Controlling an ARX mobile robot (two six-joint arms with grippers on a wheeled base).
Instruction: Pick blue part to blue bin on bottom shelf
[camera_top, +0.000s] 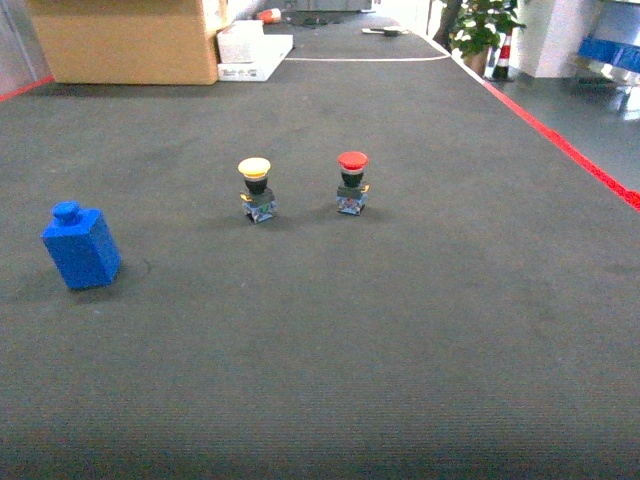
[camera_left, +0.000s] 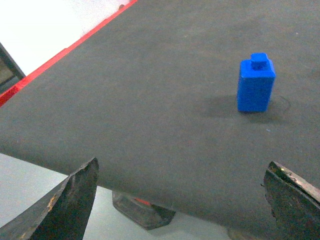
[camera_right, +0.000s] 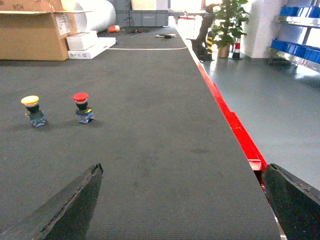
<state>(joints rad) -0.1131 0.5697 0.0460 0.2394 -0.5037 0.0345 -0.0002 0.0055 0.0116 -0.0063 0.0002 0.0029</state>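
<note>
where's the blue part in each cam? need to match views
Head: blue part at the left edge of the dark mat, upright, left of the yellow button.
Left wrist: blue part upper right, standing on the mat, ahead of the open left gripper.
Right wrist: not in view.
Shared landmark: the red-capped button beside the yellow one shows in head and right wrist; the left wrist shares the blue part with the head, and the mat's red edge strip.

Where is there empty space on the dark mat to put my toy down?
Most of the mat is bare: the whole near strip, and the right side between the red button and the red edge line. There is also a gap between the blue part and the yellow button. The two buttons stand close together.
</note>
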